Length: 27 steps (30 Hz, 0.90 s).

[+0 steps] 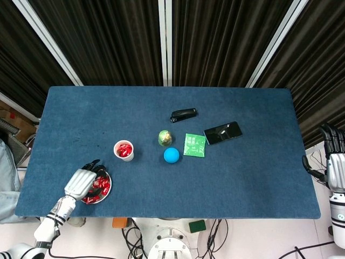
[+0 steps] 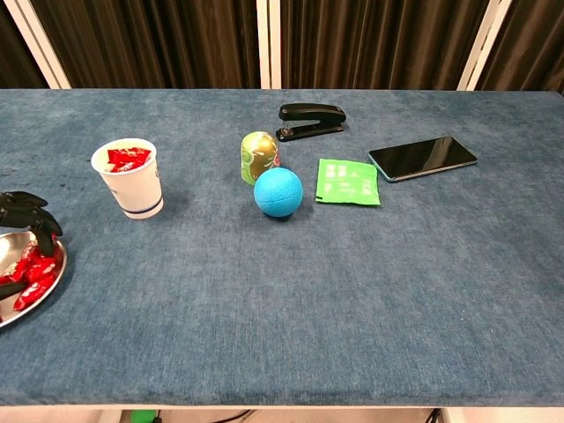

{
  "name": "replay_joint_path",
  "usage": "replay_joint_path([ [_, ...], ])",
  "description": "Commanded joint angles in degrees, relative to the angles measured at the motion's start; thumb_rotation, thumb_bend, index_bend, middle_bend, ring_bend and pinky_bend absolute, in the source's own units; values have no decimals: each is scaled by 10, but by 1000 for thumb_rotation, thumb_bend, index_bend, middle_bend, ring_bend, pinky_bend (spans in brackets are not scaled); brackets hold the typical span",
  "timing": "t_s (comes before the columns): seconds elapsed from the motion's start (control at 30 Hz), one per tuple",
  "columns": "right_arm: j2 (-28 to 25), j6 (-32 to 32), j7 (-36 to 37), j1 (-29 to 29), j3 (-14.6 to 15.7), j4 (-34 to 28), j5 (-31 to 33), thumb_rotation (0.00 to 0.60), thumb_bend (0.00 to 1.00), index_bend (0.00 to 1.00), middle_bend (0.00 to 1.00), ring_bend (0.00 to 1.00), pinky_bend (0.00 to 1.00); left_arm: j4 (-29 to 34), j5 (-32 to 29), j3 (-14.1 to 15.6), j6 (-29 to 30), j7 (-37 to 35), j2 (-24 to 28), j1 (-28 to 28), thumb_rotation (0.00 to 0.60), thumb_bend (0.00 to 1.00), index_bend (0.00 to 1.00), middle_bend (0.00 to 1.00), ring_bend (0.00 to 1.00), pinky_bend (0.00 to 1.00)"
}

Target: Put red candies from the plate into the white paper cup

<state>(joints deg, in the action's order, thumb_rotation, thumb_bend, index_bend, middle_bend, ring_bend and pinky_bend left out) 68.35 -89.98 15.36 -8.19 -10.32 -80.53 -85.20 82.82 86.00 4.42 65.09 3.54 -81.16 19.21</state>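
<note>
A small metal plate [image 1: 109,182] [image 2: 50,293] of red candies [image 1: 100,186] [image 2: 32,268] sits near the table's front left corner. My left hand [image 1: 81,183] lies over the plate's left half, with its dark fingertips [image 2: 32,218] curled down onto the candies. Whether a candy is pinched is hidden. The white paper cup [image 1: 124,150] [image 2: 129,180] stands upright just behind and right of the plate, with red candies [image 2: 129,159] inside. My right hand [image 1: 333,162] hangs off the table's right edge, fingers apart and holding nothing.
Mid-table lie a black stapler [image 1: 183,114] [image 2: 310,120], a green-gold egg-shaped object [image 1: 165,138] [image 2: 259,156], a blue ball [image 1: 171,155] [image 2: 278,191], a green packet [image 1: 194,144] [image 2: 348,181] and a black phone [image 1: 222,133] [image 2: 423,157].
</note>
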Motion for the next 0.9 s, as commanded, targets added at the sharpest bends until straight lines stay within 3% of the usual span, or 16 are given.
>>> replay_joint_path([
  [0.03, 0, 0, 0, 0, 0, 0, 0, 600, 351, 0, 0, 0, 0, -3, -2, -1, -2, 2, -2, 1, 600, 280, 429, 229, 67, 215],
  [0.5, 0, 0, 1, 0, 0, 1, 1, 600, 351, 0, 0, 0, 0, -11, -5, -6, 1, 4, -9, -1, 600, 289, 550, 234, 67, 217],
  [0.9, 1, 1, 1, 0, 0, 2, 1, 600, 352, 0, 0, 0, 0, 27, 16, -14, 45, -7, 21, -9, 600, 295, 554, 237, 67, 218],
])
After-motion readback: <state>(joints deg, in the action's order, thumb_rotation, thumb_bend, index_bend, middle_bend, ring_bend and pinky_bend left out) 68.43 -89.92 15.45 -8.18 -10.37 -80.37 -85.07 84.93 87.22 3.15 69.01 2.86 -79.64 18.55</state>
